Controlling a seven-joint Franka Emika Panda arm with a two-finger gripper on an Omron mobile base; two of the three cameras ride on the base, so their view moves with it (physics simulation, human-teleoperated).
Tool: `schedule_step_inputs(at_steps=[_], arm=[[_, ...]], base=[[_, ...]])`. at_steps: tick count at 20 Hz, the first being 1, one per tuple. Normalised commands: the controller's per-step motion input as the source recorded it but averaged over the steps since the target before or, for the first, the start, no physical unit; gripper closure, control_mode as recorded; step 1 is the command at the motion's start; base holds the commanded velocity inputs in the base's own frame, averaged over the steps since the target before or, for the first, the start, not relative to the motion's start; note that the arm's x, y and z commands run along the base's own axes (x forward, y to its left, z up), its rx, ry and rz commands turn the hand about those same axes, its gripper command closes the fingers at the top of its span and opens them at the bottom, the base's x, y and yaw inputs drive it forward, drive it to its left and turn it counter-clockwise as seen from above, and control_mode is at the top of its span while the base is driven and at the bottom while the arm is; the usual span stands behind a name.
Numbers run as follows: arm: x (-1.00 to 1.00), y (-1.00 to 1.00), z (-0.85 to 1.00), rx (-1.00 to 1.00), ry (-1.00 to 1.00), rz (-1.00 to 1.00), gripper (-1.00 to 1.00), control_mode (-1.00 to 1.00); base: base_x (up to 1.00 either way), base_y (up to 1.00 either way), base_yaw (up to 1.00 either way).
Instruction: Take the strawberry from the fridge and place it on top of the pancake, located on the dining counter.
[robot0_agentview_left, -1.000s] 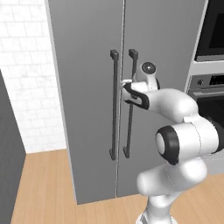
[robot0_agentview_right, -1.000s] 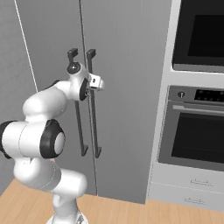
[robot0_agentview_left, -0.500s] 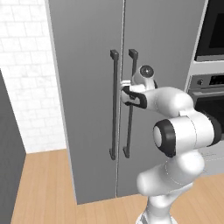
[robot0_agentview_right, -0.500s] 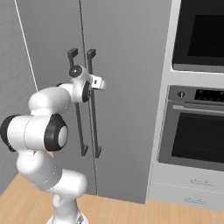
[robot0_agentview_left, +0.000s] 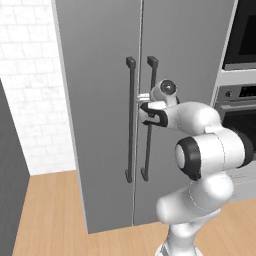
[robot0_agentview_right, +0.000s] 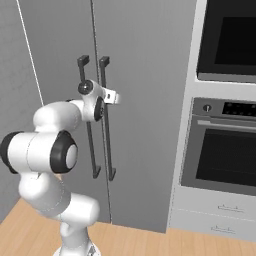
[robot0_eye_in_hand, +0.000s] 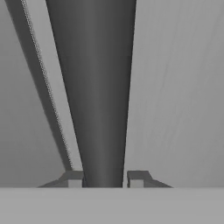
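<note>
Claw (robot0_eye_in_hand: 104, 178) pinched on right door handle (robot0_eye_in_hand: 94, 87) of closed fridge (robot0_agentview_left: 95, 75); risked slipping off bar if pulled off-arc.

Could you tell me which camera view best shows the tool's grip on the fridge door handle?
The hand view: the handle runs between the two fingertips, which sit against its sides. In the left base view the tool meets the handle side-on; in the right base view the wrist hides the contact at the handle.
</note>
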Motion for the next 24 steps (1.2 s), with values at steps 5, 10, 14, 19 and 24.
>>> schedule_step_inputs(at_steps=[5,10,14,19,24], arm=[[-0.79,-0.51,0.00,0.00,0.05,0.00,1.00,-1.00],[-1.00,-0.78,0.00,0.02,0.00,0.00,1.00,-1.00],[-1.00,-0.98,0.00,0.08,0.00,0.00,1.00,-1.00],[-0.92,-0.96,0.07,0.11,0.05,0.00,1.00,-1.00],[-1.00,-1.00,0.18,0.16,0.06,0.00,-1.00,-1.00]], base=[[0.00,0.00,0.00],[0.00,0.00,0.00],[0.00,0.00,0.00],[0.00,0.00,0.00],[0.00,0.00,0.00]])
